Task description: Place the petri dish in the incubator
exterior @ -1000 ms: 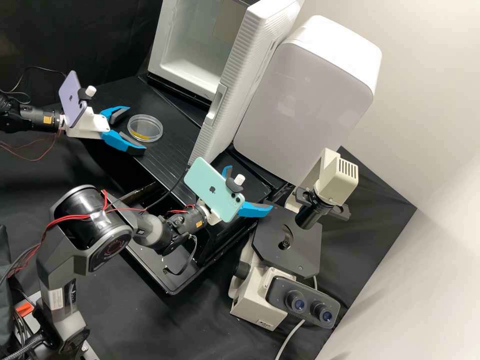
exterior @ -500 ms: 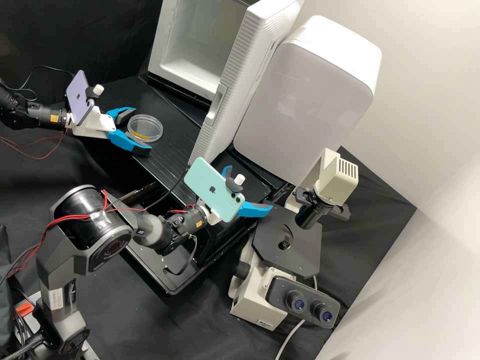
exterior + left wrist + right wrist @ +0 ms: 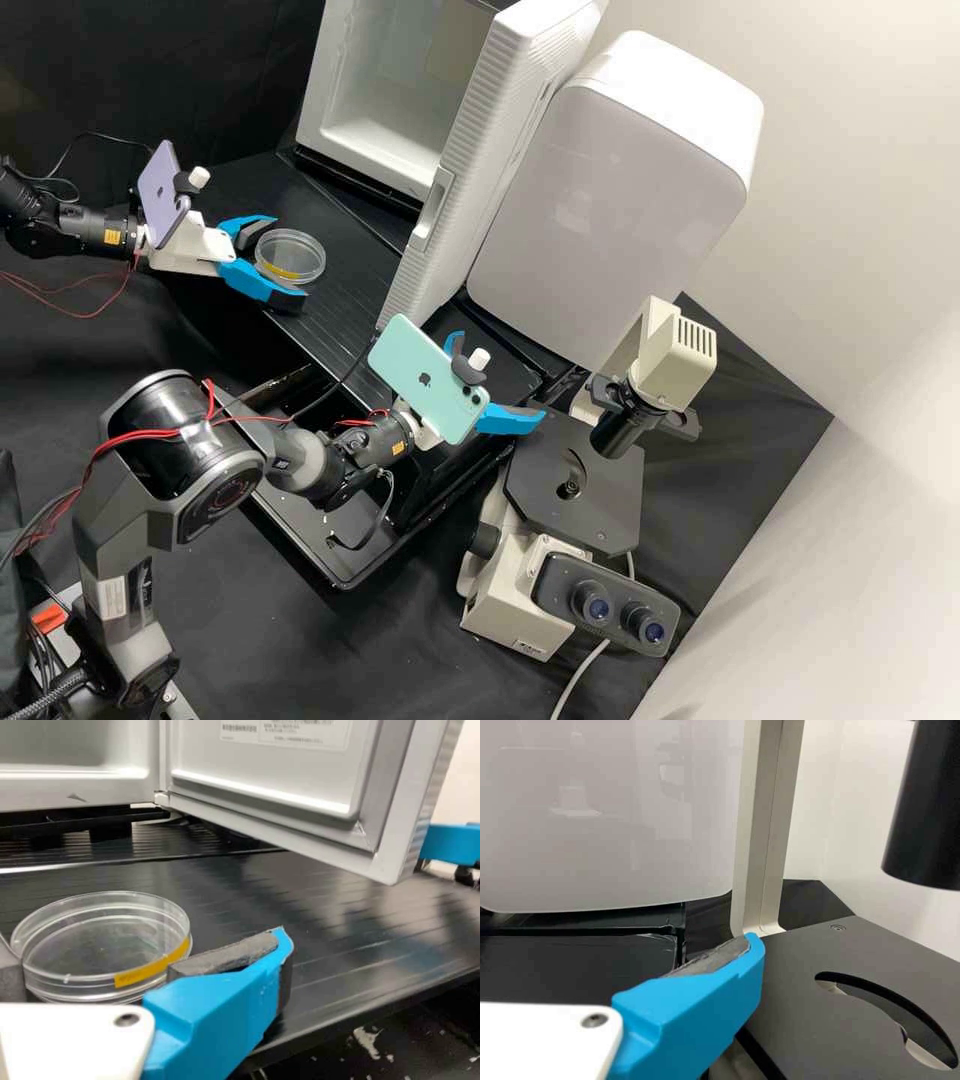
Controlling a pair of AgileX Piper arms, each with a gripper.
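Near rim of the petri dish sits hidden behind the left gripper; the incubator top is cut off.

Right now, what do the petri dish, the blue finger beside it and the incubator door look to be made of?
Petri dish: clear and glossy, plastic or perhaps glass; the bench shows through it, with yellow tape on its side. Blue finger: matte plastic, seemingly, with a grey, rubbery-looking pad. Incubator door: white moulded plastic, ribbed outside, slight sheen.
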